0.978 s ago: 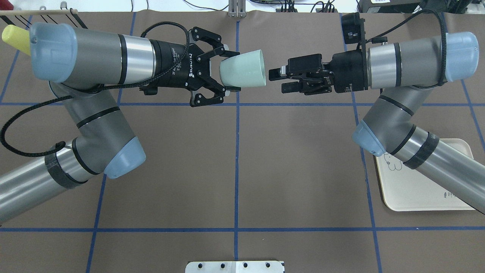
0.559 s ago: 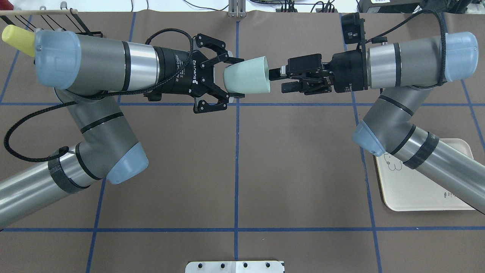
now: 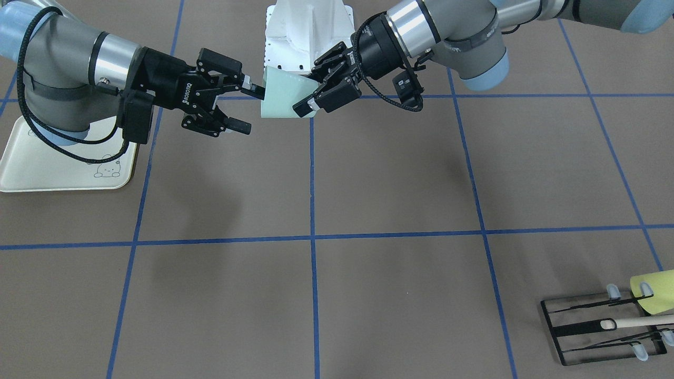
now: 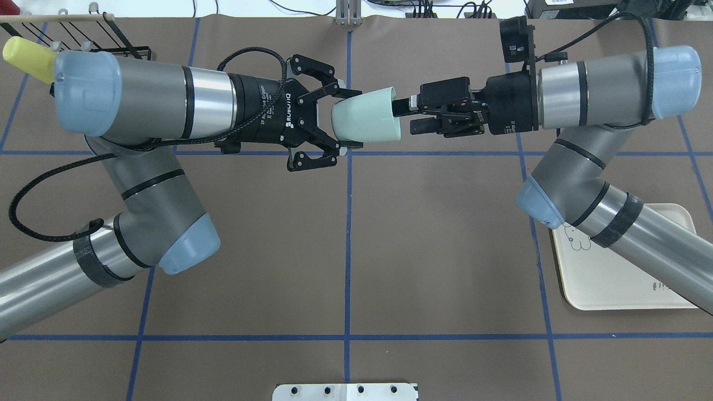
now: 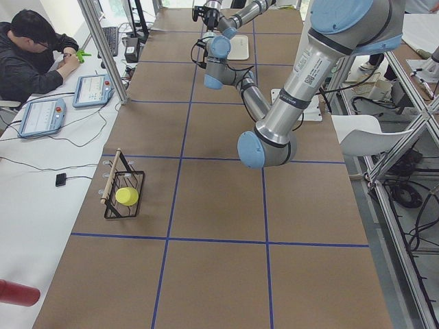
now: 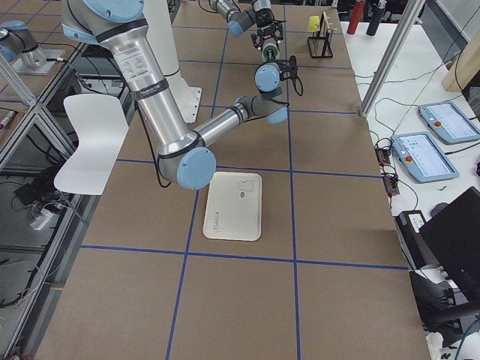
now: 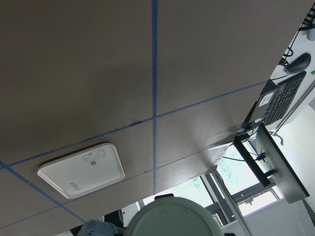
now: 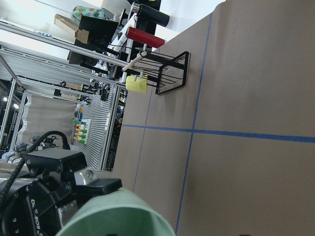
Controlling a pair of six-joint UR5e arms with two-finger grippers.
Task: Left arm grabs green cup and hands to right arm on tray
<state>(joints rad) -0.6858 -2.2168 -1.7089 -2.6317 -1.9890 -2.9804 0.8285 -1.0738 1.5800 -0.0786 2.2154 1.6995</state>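
The pale mint-green cup (image 4: 365, 114) hangs on its side above the table's far middle, mouth towards the right arm. My left gripper (image 4: 343, 117), lettered ROBOTIQ, is shut on the cup's base end. My right gripper (image 4: 406, 116) is open at the cup's mouth, one finger reaching into the rim and the other outside, lower. The front-facing view shows the cup (image 3: 281, 95) between the left gripper (image 3: 310, 95) and the right gripper (image 3: 250, 108). The cup's base fills the bottom of the left wrist view (image 7: 172, 219). The cream tray (image 4: 613, 278) lies under the right arm.
A black wire rack (image 3: 600, 326) with a yellow-green cup (image 3: 653, 287) stands at the far left corner, behind the left arm's elbow (image 4: 83, 83). The brown table (image 4: 345, 250) has blue tape lines. A white base plate (image 4: 345, 391) sits at the near edge.
My left arm has carried the green cup to the right, up to the right gripper. The right gripper's upper finger now reaches into the cup's mouth. The right gripper stays open.
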